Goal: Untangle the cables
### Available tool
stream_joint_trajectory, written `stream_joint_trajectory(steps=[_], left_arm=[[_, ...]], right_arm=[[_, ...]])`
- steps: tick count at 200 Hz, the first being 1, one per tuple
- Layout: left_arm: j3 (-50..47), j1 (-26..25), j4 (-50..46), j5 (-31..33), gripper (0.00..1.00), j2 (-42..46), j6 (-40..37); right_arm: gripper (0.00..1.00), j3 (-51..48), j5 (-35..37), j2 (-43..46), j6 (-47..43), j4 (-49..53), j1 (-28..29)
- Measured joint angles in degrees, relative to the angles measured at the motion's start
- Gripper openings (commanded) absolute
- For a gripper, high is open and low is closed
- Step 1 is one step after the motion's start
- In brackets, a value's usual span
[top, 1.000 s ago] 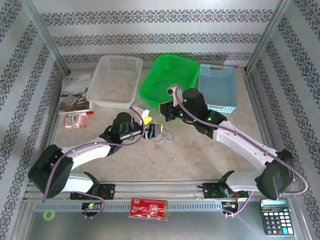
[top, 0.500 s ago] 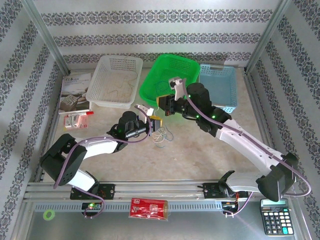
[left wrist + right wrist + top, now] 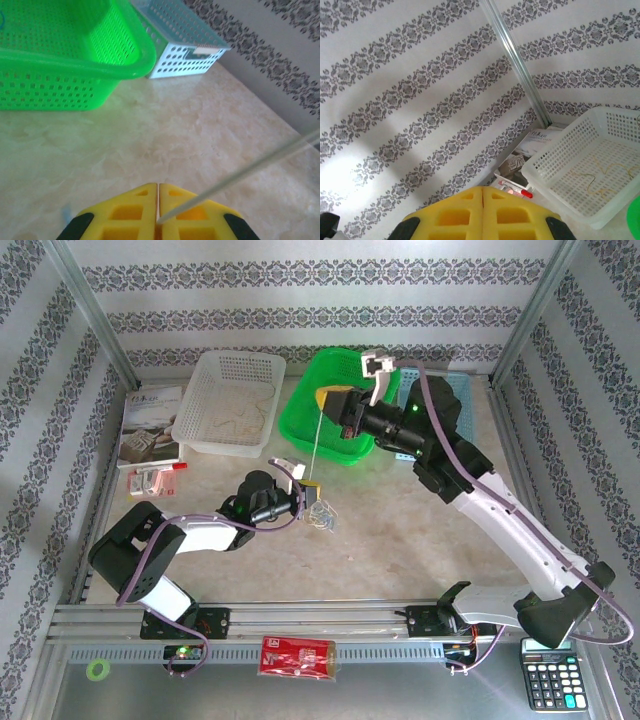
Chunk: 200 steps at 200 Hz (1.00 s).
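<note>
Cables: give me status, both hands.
Left hand shut on whitish cable. Right hand shut on its far end, above green basket. Cable taut between them; tangle lies on table beside left hand.

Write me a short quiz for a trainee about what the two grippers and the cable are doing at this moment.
1. True or false: the left gripper is open.
2. In the top view, which basket does the right gripper appear over? A the white one, B the green basket, C the blue one.
3. Fill in: the taut whitish cable runs between the two ____.
Key: 1 false, it is shut on the cable; 2 B; 3 grippers.
</note>
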State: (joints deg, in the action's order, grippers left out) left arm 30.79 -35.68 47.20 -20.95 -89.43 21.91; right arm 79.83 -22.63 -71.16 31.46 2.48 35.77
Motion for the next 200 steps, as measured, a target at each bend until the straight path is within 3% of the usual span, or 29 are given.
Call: stream_joint_trajectory(steps=[70,115,146,200], left_arm=[[-0.9,0.0,7.1,0.0,0.02,0.0,0.6],[-1.2,0.0,11.4,0.0,0.06,-0.9,1.0],[-4.0,0.0,8.6,0.1,0.12,-4.8,1.8],[-5.2,0.0,6.7,0.0,0.08,-7.0,3.0]], right_arm=[[0.00,7.8,-1.6,-3.7,2.8,3.3,-5.1],[0.00,12.5,-2.6,-5.4,4.3,5.8,-7.0],[0.00,17.4,-2.6,-5.2,5.1,1.2,-8.0],[0.00,20.0,-3.0,-4.0,6.0,-3.1,-8.3]])
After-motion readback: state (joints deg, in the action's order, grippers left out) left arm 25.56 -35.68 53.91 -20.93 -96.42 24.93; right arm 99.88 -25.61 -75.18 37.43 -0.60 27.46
